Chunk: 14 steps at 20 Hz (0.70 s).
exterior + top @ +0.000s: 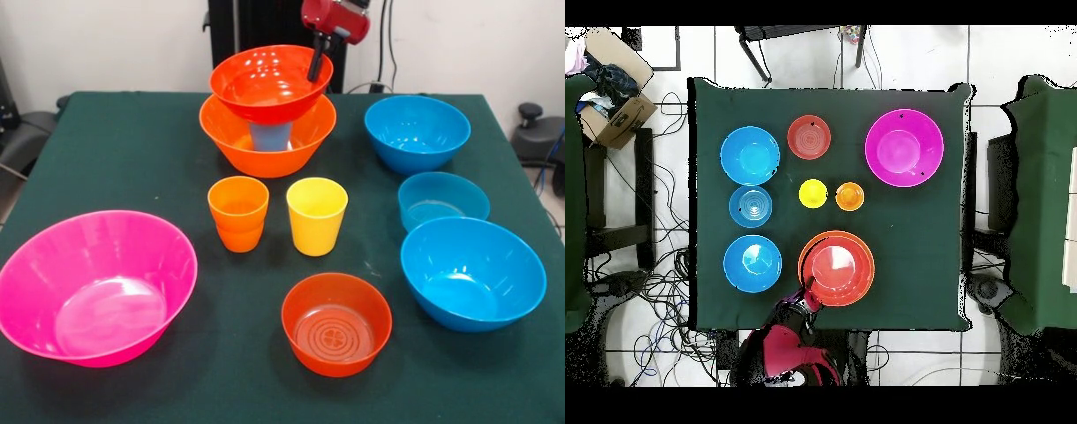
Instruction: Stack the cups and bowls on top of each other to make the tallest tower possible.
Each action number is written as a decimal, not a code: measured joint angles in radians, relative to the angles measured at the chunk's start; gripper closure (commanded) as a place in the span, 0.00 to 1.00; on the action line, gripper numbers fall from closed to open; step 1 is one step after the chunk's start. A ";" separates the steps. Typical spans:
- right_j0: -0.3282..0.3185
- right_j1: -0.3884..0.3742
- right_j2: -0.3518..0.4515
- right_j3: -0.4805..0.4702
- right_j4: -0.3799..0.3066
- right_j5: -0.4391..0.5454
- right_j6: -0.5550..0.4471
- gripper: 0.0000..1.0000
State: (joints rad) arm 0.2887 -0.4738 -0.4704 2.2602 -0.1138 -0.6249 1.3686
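Fingers (316,60) reach down over the red-orange bowl (269,81), one dark finger lying against its rim on the pedestal side; whether the gripper (315,71) pinches that rim or has let go, I cannot tell. The bowl is over the blue cup (270,135), upright inside the big orange bowl (267,137): that's the tower. The orange cup (238,212) and yellow cup (316,215) stand just beyond it, away from the arm, likely next.
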 measured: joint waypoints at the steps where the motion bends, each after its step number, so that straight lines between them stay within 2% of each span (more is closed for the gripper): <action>1: 0.001 0.000 0.000 0.000 0.000 0.000 0.000 1.00; 14: 0.032 0.000 -0.002 -0.006 0.000 0.018 0.000 1.00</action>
State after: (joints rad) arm 0.3203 -0.4739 -0.4727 2.2538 -0.1138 -0.6074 1.3686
